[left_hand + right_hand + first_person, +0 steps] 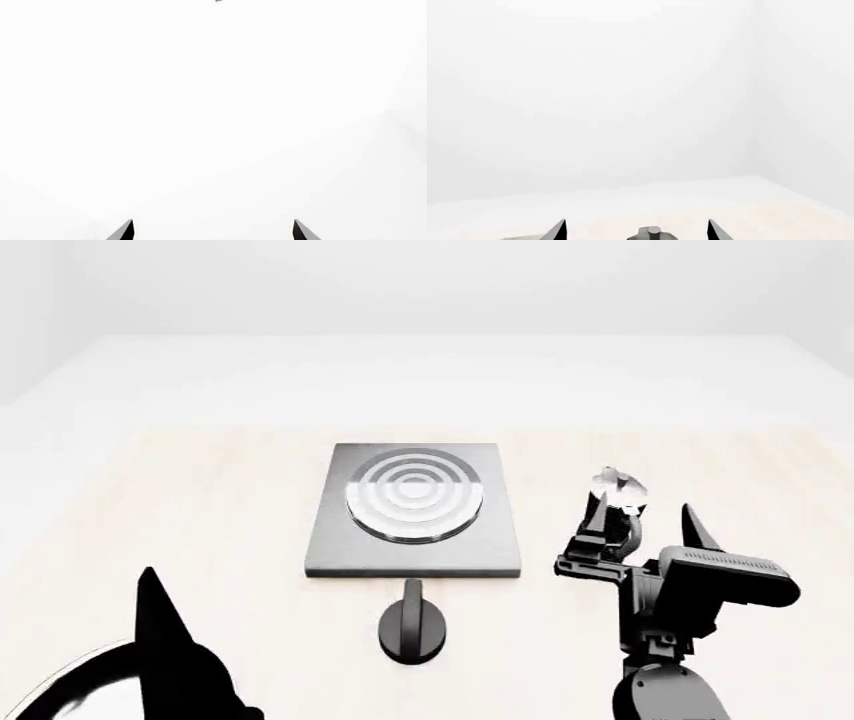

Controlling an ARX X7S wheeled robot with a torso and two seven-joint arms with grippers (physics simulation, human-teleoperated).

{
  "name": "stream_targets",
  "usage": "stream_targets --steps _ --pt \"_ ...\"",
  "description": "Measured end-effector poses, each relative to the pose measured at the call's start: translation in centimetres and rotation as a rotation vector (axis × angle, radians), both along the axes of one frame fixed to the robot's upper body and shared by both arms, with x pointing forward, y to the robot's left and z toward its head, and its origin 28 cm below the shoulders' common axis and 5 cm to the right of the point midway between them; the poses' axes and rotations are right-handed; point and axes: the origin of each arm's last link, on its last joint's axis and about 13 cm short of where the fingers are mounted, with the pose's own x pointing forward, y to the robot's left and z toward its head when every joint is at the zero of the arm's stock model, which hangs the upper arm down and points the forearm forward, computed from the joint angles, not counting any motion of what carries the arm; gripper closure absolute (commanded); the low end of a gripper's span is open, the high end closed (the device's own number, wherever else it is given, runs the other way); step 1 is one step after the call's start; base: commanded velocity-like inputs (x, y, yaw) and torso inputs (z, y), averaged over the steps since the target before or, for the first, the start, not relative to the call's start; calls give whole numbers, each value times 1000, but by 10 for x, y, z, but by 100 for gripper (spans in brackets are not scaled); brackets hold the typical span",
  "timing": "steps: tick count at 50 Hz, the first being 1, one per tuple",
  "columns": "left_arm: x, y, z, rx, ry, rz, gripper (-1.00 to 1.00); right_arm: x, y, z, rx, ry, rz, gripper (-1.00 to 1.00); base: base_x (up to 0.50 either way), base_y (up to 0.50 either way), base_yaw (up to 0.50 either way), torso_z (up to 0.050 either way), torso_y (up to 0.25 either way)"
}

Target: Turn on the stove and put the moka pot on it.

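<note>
The stove [414, 540] is a grey square plate with a ring burner, in the middle of the pale table. Its round black knob [411, 628] lies just in front of it. The moka pot [617, 485], black with a silver top, stands right of the stove. My right gripper [643, 528] is open near the pot, with its jaws not yet around it. In the right wrist view the pot's lid knob [654, 232] shows between the spread fingertips of the gripper [636, 231]. My left gripper [213, 231] is open and empty, facing blank white. One of its fingers [163, 625] shows low at the left.
The pale wooden table [200, 500] runs wide to both sides of the stove. White floor and walls lie beyond its far edge. The right arm's dark body [707, 585] stands near the table's front right.
</note>
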Motion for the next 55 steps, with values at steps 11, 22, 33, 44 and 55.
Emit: stream_targets --steps 11,22,33,44,55 --pt "0 -1 -1 -4 11 -5 -100 6 -8 -21 1 60 -44 -100 0 0 0 0 0" --pt "0 -2 -1 -10 19 -12 -100 11 -16 -38 4 109 -83 -100 0 0 0 0 0" --pt "1 -2 -1 -15 25 -18 -100 14 -19 -53 1 152 -102 -100 0 0 0 0 0" --pt "2 -3 -1 -20 27 -26 -100 19 -20 -64 -9 190 -109 -100 0 0 0 0 0" --pt "3 -4 -1 -24 32 -32 -100 23 -22 -74 -13 228 -115 -100 0 0 0 0 0"
